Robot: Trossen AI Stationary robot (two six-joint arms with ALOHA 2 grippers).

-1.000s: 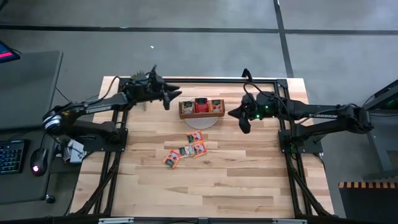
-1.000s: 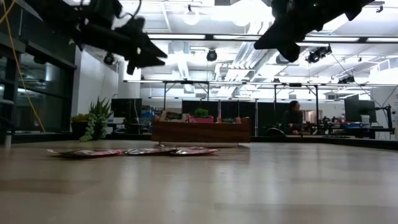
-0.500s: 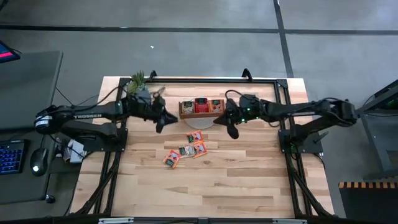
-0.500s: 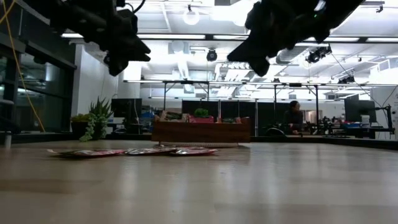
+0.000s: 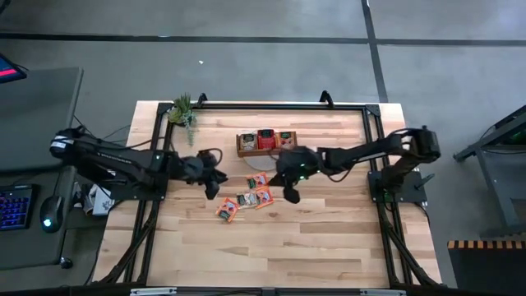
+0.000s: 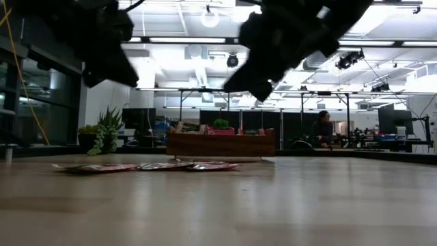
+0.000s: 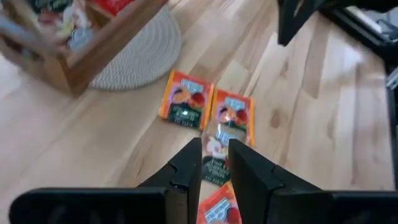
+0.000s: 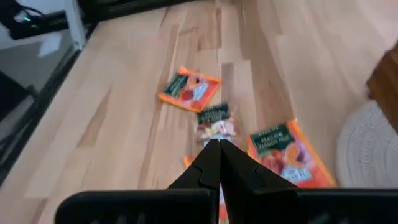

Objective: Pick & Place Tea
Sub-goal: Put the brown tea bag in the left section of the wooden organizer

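**Both pincers above the loose tea sachets**

We see a cluster of small flat square tea sachets (image 5: 248, 198), mostly orange and red with pale printed labels, lying flat on the pale wooden plank surface (image 5: 312, 238) about midway across it, a little toward its far edge. In the left wrist view one orange sachet (image 7: 185, 107) and a second orange sachet (image 7: 233, 117) lie side by side, touching or nearly so. From the right wrist view we make out a lone orange sachet (image 8: 189, 89), a green-grey sachet (image 8: 214, 121) beside it, and a larger-looking orange one (image 8: 283, 153).

Just beyond the cluster, toward the far edge, stands a brown wooden three-compartment tray (image 5: 266, 141) with more sachets upright inside; it rests on a round pale woven mat (image 7: 138, 55). A small green potted plant (image 5: 182, 110) sits at the far left corner.

Our left pincer (image 5: 210, 175) hangs above the surface just left of the cluster, its dark fingers (image 7: 186, 168) set narrowly apart and holding nothing. Our right pincer (image 5: 289, 182) hangs just right of the cluster, its fingers (image 8: 208, 163) pressed together, also empty. In the low view both stay clear above the sachets.
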